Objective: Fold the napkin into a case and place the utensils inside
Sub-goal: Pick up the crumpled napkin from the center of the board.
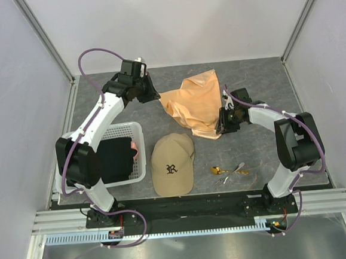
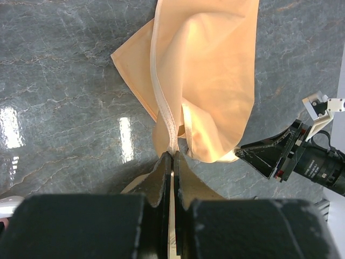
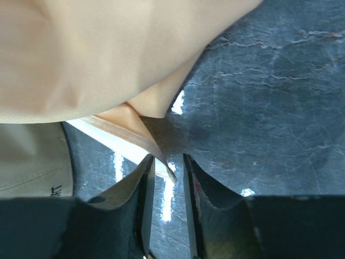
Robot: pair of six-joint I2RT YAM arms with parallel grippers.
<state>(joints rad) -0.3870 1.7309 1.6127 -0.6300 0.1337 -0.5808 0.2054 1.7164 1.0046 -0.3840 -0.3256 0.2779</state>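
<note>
The peach-orange napkin (image 1: 194,104) lies crumpled at the table's far middle. My left gripper (image 1: 156,96) is shut on its left hemmed corner (image 2: 173,141). My right gripper (image 1: 222,124) is at the napkin's near right corner. Its jaws stand a little apart, and the corner tip (image 3: 164,168) lies loose between them, not pinched. The utensils (image 1: 229,171), a gold spoon and silvery pieces, lie on the table at the near right, beside the cap.
A tan baseball cap (image 1: 173,164) lies near the front middle, and shows at the left of the right wrist view (image 3: 29,156). A white basket (image 1: 134,132) holding a black cloth (image 1: 116,160) stands at the near left. Walls enclose the table.
</note>
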